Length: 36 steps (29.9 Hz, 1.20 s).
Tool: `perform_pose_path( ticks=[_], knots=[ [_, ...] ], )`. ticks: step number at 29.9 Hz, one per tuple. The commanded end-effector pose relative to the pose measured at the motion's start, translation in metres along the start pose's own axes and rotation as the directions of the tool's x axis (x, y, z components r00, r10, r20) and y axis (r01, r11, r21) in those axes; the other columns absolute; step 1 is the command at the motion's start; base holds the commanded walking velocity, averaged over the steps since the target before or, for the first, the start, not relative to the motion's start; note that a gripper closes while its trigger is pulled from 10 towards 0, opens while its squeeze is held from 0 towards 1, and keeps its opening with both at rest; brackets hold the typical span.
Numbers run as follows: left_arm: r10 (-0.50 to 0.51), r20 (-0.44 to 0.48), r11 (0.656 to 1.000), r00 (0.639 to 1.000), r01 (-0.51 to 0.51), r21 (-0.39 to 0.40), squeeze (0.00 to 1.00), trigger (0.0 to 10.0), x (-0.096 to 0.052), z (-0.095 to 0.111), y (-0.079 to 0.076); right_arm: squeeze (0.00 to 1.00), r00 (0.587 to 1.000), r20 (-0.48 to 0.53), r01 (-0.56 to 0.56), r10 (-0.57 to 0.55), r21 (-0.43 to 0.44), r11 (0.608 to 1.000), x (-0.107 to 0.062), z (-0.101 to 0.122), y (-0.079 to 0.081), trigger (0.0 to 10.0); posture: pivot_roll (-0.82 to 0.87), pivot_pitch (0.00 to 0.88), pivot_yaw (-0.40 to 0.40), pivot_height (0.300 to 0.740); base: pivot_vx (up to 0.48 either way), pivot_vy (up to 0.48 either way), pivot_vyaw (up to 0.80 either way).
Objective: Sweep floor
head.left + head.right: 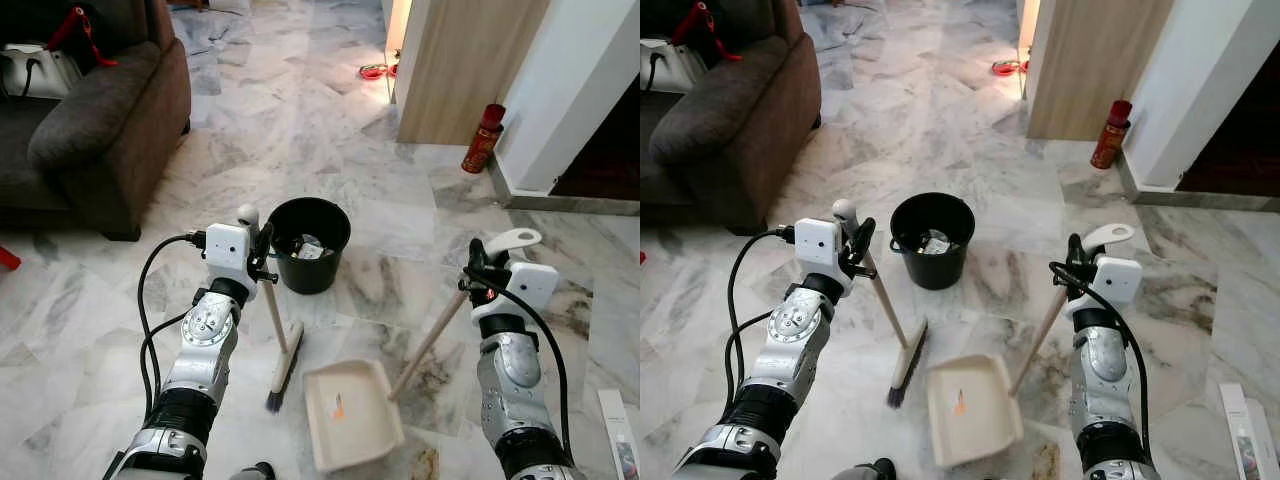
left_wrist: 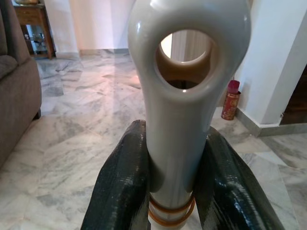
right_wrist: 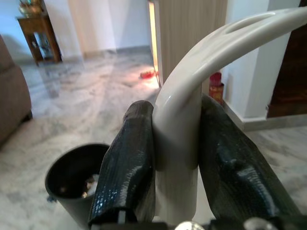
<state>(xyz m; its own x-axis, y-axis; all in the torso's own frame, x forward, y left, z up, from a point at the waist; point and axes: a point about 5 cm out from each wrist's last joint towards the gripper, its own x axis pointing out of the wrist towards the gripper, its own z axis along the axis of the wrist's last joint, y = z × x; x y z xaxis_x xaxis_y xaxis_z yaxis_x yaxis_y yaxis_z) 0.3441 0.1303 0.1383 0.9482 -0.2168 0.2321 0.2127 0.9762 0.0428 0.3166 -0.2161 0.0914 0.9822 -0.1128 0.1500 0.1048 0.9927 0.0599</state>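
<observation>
My left gripper [image 1: 262, 243] is shut on the white top of a broom handle [image 2: 184, 96]; the broom [image 1: 281, 352] slants down to dark bristles on the marble floor just left of the dustpan. My right gripper [image 1: 476, 268] is shut on the curved white grip [image 3: 192, 96] of the dustpan's long handle [image 1: 428, 343]. The cream dustpan [image 1: 355, 430] lies flat on the floor between my arms, with a small orange scrap [image 1: 338, 407] in it. A black bucket [image 1: 309, 244] holding some rubbish stands just beyond the broom.
A dark brown sofa [image 1: 110, 120] with a white bag fills the far left. A wooden door panel [image 1: 465, 60] and white wall stand far right, with a red canister [image 1: 483, 139] at their foot. A flat box [image 1: 620, 435] lies at the right edge.
</observation>
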Motion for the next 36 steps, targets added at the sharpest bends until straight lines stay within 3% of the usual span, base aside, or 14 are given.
perform_pose_path(
  ticks=[1,7,11,27,36],
  knots=[
    [-0.009,0.049,1.000,0.999,0.008,0.014,0.00,10.0,0.004,0.011,-0.001,0.00,0.999,-0.031,-0.016,0.014,-0.069,0.998,0.000,-0.001,-0.005,10.0,0.08,0.133,-0.022,0.740,0.000,0.000,0.00],
    [-0.007,0.049,1.000,0.999,0.007,0.014,0.00,10.0,0.004,0.011,0.000,0.00,0.995,-0.083,-0.060,0.052,-0.093,0.994,-0.002,-0.007,-0.010,10.0,0.08,0.133,-0.022,0.740,0.000,0.000,0.00],
    [-0.007,0.048,1.000,0.999,0.006,0.014,0.00,10.0,0.004,0.011,0.001,0.00,0.981,-0.167,-0.129,0.103,-0.155,0.979,-0.005,-0.015,-0.012,10.0,0.08,0.135,-0.021,0.740,0.000,0.000,0.00],
    [-0.019,0.041,1.000,0.999,0.018,0.007,0.00,10.0,0.004,0.010,-0.001,0.00,0.971,-0.195,-0.166,0.136,-0.145,0.976,-0.005,-0.017,-0.009,10.0,0.08,0.133,-0.023,0.740,0.000,0.000,0.00],
    [-0.023,0.037,1.000,0.999,0.023,0.003,0.00,10.0,0.004,0.009,-0.002,0.00,0.953,-0.280,-0.185,0.118,-0.225,0.957,-0.006,-0.024,-0.016,10.0,0.08,0.133,-0.024,0.740,0.000,0.000,0.00]
  ],
)
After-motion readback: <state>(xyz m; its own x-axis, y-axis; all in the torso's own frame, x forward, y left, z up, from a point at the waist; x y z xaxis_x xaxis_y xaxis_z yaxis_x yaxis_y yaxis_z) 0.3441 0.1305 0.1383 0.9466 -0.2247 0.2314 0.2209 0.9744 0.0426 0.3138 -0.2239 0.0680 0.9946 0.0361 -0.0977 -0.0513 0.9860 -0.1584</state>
